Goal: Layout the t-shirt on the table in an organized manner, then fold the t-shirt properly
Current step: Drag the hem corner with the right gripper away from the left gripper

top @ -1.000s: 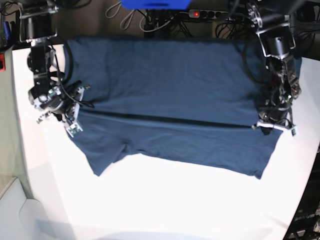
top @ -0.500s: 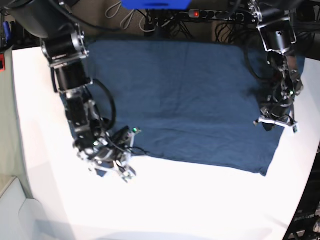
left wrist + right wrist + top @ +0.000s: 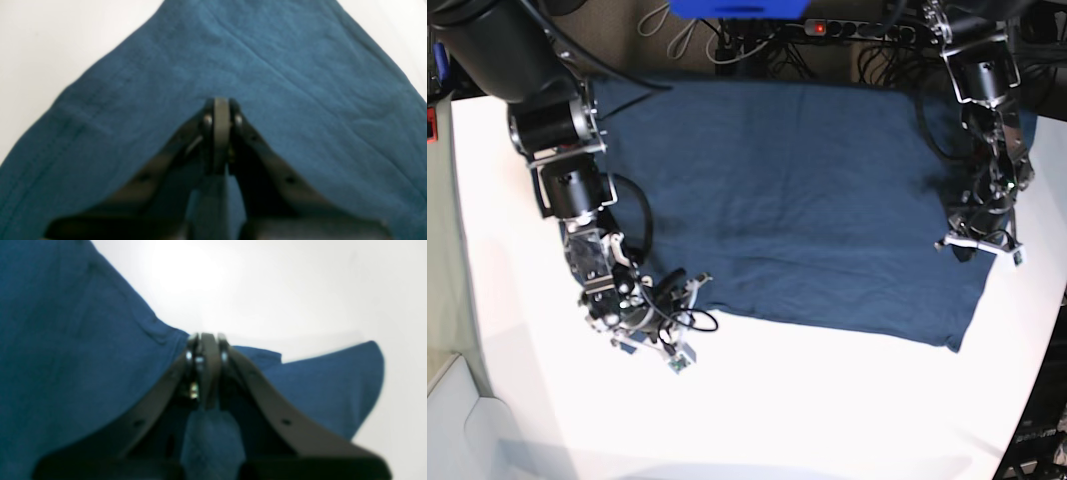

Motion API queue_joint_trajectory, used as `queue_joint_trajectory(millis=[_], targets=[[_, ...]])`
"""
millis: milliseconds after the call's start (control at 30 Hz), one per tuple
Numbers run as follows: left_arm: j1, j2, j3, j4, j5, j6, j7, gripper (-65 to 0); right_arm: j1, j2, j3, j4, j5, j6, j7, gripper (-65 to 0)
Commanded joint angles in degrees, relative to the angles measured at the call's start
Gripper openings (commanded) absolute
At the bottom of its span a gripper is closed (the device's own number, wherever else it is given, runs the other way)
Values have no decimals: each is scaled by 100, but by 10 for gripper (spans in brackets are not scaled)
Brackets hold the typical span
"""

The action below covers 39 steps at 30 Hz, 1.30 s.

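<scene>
We see the dark navy-blue short-sleeved cotton t-shirt (image 3: 797, 200) spread as a broad, roughly rectangular sheet across the far half of the large smooth white tabletop (image 3: 827, 410), its upper edge reaching the table's far rim and its lower edge running at a slight slant, with a sharp corner at the lower right of the base view. The cloth looks soft and matte, with shallow creases crossing it; the tabletop is glossy and pale, and its curved edge shows at the left and bottom of that view.

Our right gripper (image 3: 672, 350), a black and metal claw trailing thin cables, sits at the shirt's lower left corner in the base view. In the right wrist view its black plastic jaws are pressed together on a pinch of the blue fabric (image 3: 66, 356), which bunches between the fingers and also shows below them; a rounded flap of cloth curls out to one side over the white surface.

Our left gripper (image 3: 977, 243) rests at the shirt's right edge in the base view. In the left wrist view the left gripper (image 3: 221, 113) has its jaws closed tight, with the t-shirt (image 3: 300, 83) fanning out beyond them in a wide wedge. A stitched hem runs along one edge of that wedge, and a fine diagonal crease crosses the knit. We cannot make out the fabric layer inside the closed tips there, though cloth surrounds them closely.
</scene>
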Motion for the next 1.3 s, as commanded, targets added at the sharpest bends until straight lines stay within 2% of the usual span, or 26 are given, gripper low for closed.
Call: queue_joint_trajectory(millis=[0, 267, 400, 500, 633, 733, 800, 900, 1100, 1267], targets=[[107, 2, 19, -87, 319, 272, 634, -650, 203, 1, 19, -47, 29, -56, 146, -637], [107, 11, 19, -87, 319, 272, 634, -650, 264, -16, -245, -794, 20, -65, 928, -635], [186, 11, 19, -87, 319, 272, 634, -650, 273, -174, -280, -1119, 20, -48, 1438, -634], [186, 11, 28, -87, 319, 272, 634, -650, 256, -245, -799, -1128, 29, -30, 1913, -635], [204, 11, 37, -87, 319, 272, 642, -650, 256, -306, -1695, -1128, 29, -4, 2273, -635], [283, 11, 37, -87, 319, 272, 642, -650, 343, -333, -2109, -1084, 29, 392, 2528, -635], [309, 11, 37, -87, 319, 272, 642, -650, 502, -333, -2091, -1084, 46, 603, 2616, -636], [318, 11, 37, -87, 319, 272, 642, -650, 677, -297, -2029, -768, 64, 638, 2590, -636], [327, 11, 28, -87, 319, 272, 642, -650, 607, -201, -588, 393, 64, 638, 1825, -636], [327, 11, 28, -87, 319, 272, 642, -650, 502, -174, 10, 243, 29, 638, 1588, -636]])
